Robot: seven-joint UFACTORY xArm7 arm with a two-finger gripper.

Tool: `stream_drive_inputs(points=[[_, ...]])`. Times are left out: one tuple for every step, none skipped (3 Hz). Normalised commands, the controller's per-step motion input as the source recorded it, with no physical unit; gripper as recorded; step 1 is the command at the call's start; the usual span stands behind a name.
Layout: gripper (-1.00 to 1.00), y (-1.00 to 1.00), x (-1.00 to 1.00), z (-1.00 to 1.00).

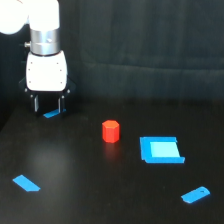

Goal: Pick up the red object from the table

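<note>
1. Red object stands upright on the table, near the middle of the exterior view, alone on bare black surface.
2. It is a stubby hexagonal block with no real long axis across the table, so I judge that any finger heading across its flat sides should serve.
3. From my gripper it lies well apart, toward the exterior view's right and lower in the picture, which I take to be nearer the camera.
4. My gripper hangs at the upper left of that view, fingers pointing down, parted by a modest gap and holding nothing. The block looks narrower than that gap.
5. A small blue piece shows just below my fingertips; I cannot tell whether I touch it.
6. Beyond the block, to the exterior view's right, lies a flat blue square, near but apart from it.
7. Two more blue slips lie further out: one at lower left, one at lower right. Neither crosses my path.
8. I am the only arm, so the reach is mine: sideways to the right and forward, then down.
</note>
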Motion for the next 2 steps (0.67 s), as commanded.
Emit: stream_drive_inputs(points=[[0.96,0.02,0.59,-0.1],[0.93,-0.17,0.69,-0.13]])
